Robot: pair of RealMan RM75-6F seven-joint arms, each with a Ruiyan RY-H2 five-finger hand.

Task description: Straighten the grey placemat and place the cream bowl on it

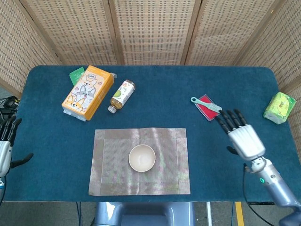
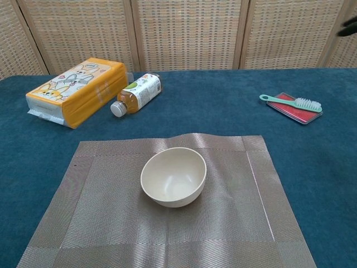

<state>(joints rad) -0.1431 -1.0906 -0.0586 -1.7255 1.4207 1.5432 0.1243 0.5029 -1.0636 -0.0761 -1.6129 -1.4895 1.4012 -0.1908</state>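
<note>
bowl (image 1: 142, 158) sits upright mid mat (image 1: 113, 179), mat square. right hand (image 1: 243, 137) empty, fingers spread; left hand (image 1: 5, 143) unclear. task looks done; nothing further needed.

Cream bowl (image 1: 142, 158), grey woven placemat (image 1: 113, 179), teal tablecloth (image 1: 188, 89).

One bowl (image 1: 142, 158), placemat (image 1: 113, 174), bottle (image 1: 121, 95), brush (image 1: 206, 104), two packets (image 1: 88, 92) (image 1: 279, 108).

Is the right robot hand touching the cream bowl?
Apart. In the head view the right robot hand hangs over bare table, well clear of the cream bowl on the grey placemat.
</note>
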